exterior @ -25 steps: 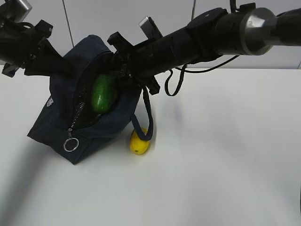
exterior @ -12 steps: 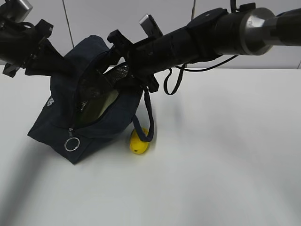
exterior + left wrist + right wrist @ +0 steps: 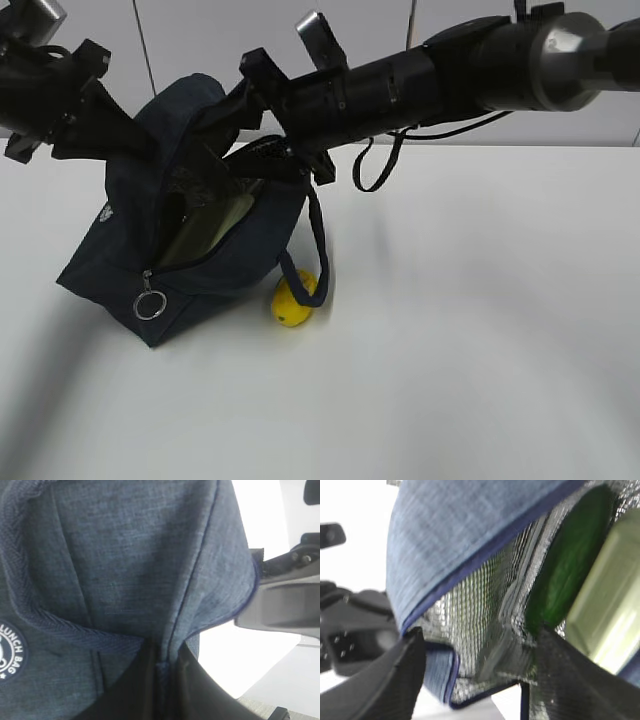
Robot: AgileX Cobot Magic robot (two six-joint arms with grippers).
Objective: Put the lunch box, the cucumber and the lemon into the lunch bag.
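Observation:
The navy lunch bag (image 3: 120, 260) leans on the table with its zipper open. My left gripper (image 3: 108, 130) is shut on a fold of the bag's fabric (image 3: 162, 675) at its upper left and holds it up. My right gripper (image 3: 235, 150) stands open at the bag's mouth, its jaws wide either side of the bag's rim (image 3: 480, 680), holding nothing. Inside, against the silver lining, the dark green cucumber (image 3: 565, 565) lies beside the lunch box (image 3: 605, 610), whose pale green lid (image 3: 215, 225) shows through the opening. The yellow lemon (image 3: 291, 300) lies on the table by the bag's lower right corner.
A bag handle loop (image 3: 316, 250) hangs down over the lemon. The zipper's silver ring pull (image 3: 148, 305) dangles at the bag's front corner. A black cable (image 3: 375, 165) droops from the right arm. White table (image 3: 480, 330) stretches to the right and front.
The cucumber, held at the bag's mouth a second ago, has dropped inside. My right gripper opened and has risen slightly. The bag and lemon shifted a little left.

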